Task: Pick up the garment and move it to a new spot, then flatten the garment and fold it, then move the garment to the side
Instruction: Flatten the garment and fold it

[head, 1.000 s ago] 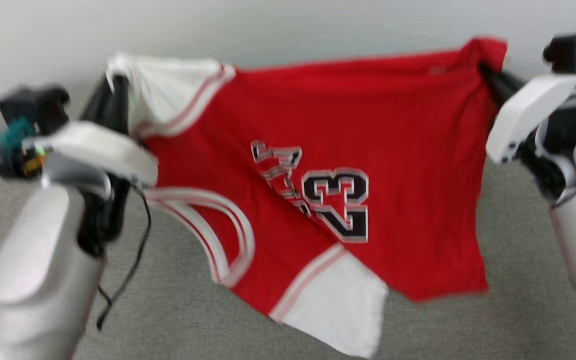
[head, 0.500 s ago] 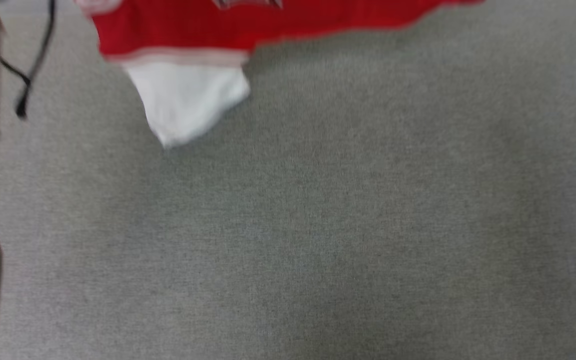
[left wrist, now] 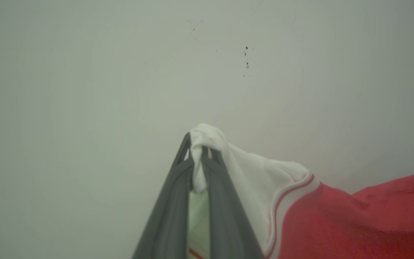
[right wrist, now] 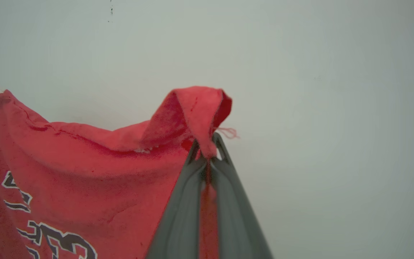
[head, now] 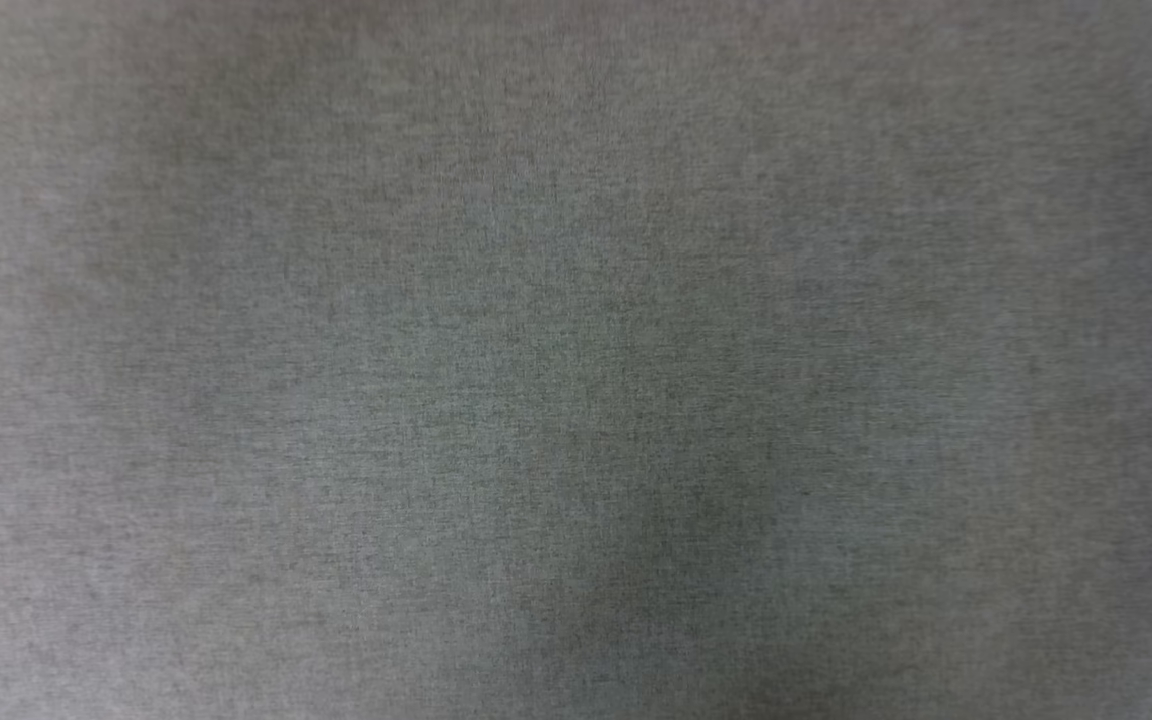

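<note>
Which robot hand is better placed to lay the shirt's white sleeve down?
Left, probably: the left gripper is shut on the garment at its white sleeve, while the right gripper pinches a plain red corner.

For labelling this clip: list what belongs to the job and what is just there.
Job:
garment
left gripper, shut on the garment
right gripper, shut on the garment

Just there:
wall
grey surface
</note>
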Controlling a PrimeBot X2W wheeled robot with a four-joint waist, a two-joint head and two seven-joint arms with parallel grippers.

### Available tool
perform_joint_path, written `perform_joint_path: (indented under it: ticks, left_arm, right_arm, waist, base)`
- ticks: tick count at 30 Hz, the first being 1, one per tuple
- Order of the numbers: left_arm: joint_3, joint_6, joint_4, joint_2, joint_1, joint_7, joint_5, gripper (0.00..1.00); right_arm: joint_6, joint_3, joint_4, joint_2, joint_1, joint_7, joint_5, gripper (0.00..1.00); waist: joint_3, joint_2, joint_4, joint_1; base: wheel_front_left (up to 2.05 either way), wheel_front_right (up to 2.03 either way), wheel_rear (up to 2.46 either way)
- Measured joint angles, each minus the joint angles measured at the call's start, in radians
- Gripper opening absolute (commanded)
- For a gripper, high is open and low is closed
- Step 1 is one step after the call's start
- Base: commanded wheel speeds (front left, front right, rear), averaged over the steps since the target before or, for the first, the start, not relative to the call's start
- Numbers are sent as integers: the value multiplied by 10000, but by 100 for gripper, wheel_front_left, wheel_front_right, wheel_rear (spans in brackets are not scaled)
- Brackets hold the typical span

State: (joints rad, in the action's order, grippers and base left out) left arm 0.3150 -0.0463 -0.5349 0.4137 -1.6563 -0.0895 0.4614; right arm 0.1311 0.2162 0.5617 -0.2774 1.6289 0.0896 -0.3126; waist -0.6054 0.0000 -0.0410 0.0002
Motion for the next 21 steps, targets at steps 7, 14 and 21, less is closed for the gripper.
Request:
perform_joint_path:
  ticks: [7, 14, 21]
  left_arm:
    - [25, 0, -897, -378, -29, -207, 198, 0]
    - [-44, 458, -2265, -974, 1153, -917, 869, 0]
    - [-222, 1020, -2993, -1220, 3098, -1436, 1452, 0]
  right_arm:
    - [0, 552, 1158, 307, 525, -535, -245, 0]
    - [0, 1164, 2623, 401, -124, -1041, -800, 0]
    - [0, 1762, 3053, 288, -2078, -1570, -1595, 0]
  waist:
    - [-778, 0, 161, 0]
    - [-667, 0, 377, -1]
    - [240, 0, 473, -1]
  base:
    - [0, 0, 0]
    - [0, 0, 0]
    - [0, 0, 0]
